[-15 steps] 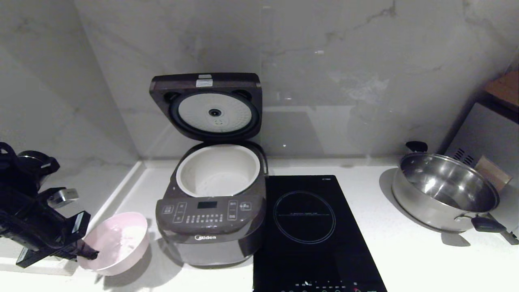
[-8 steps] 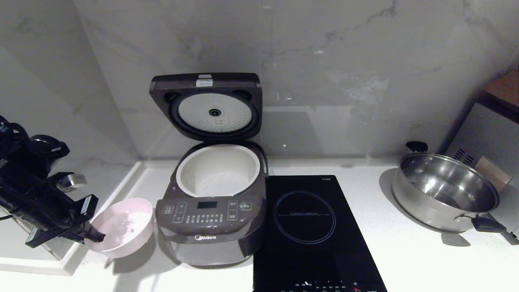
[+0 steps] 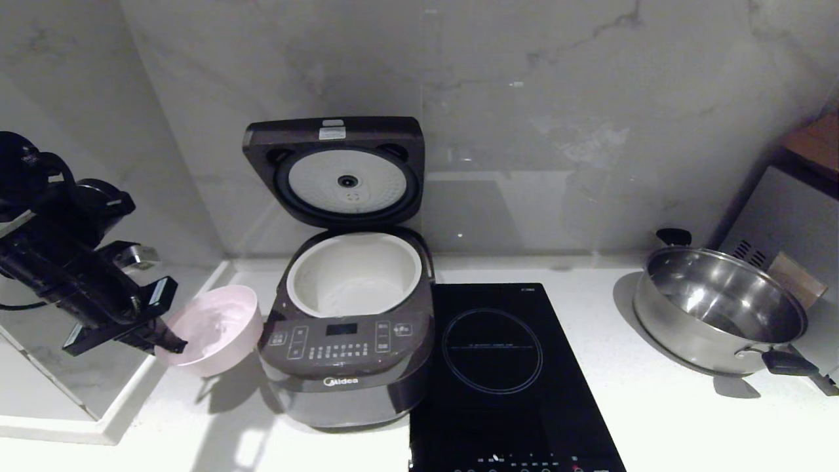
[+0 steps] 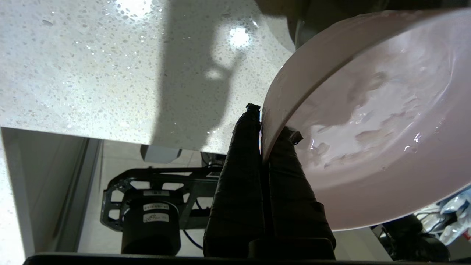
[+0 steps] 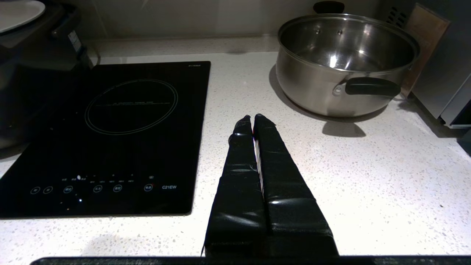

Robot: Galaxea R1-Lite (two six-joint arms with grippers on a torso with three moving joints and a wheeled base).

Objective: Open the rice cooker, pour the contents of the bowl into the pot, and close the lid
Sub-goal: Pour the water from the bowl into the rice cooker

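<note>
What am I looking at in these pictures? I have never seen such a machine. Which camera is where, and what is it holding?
It is a two-armed robot at a kitchen counter. One picture looks down from its head; the others come from cameras behind each gripper. The left gripper pinches the rim of a pink bowl with a little whitish food inside, lifted beside the rice cooker. Its lid stands open, showing the white pot. A black hob and a steel pan sit to the right. The right gripper hangs shut and empty above the counter.
</note>
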